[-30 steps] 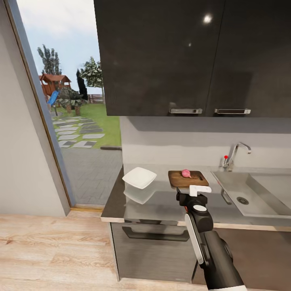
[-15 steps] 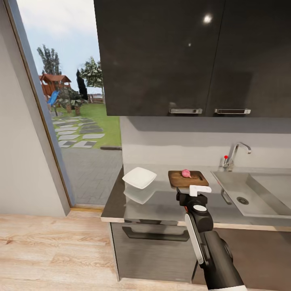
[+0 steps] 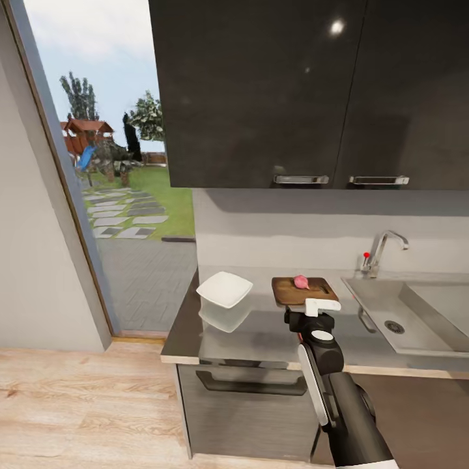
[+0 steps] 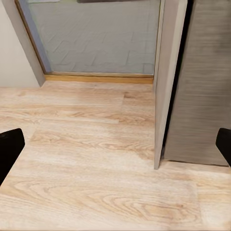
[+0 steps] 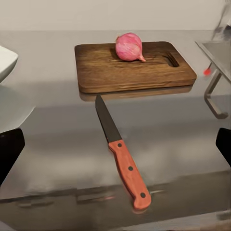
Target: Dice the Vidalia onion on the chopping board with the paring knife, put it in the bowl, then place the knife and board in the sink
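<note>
A: How many things are out?

B: One onion (image 5: 129, 47) on one board (image 5: 132, 67), one knife (image 5: 121, 152) flat on the counter (image 5: 57, 139) just before it, one bowl (image 3: 225, 288) to the left.

A: Anything hidden?

B: The sink (image 3: 417, 312) is cut off. The right gripper (image 5: 115, 144) is spread wide, empty, above the knife; the left gripper (image 4: 115, 144) is spread wide too, over floor (image 4: 86, 168).

onion (image 5: 129, 46): showing pinkish-red
chopping board (image 5: 134, 67): showing dark brown woodgrain
knife handle (image 5: 130, 173): showing red-orange
bowl (image 3: 225, 287): showing white
</note>
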